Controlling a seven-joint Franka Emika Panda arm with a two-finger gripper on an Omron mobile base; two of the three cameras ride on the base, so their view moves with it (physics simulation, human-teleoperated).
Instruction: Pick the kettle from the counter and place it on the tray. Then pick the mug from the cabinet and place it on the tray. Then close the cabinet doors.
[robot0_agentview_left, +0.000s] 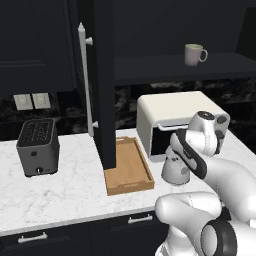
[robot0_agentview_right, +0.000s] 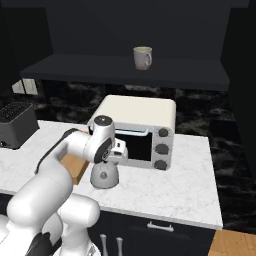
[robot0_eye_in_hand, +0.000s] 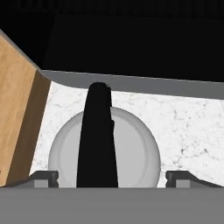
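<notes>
Gripper (robot0_eye_in_hand: 112, 177): I see it spread wide, straddling the kettle (robot0_eye_in_hand: 131, 148), gripping nothing.
Kettle: on the counter (robot0_agentview_left: 65, 192), just right of the tray (robot0_agentview_left: 131, 172).
Mug (robot0_agentview_left: 194, 54): on the cabinet shelf.

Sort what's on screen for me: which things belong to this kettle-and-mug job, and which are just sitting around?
Job:
- kettle, under the open gripper
- tray on the counter
- mug on the cabinet shelf
- open cabinet door

Just there:
- toaster
- toaster oven
- wall outlets
</notes>
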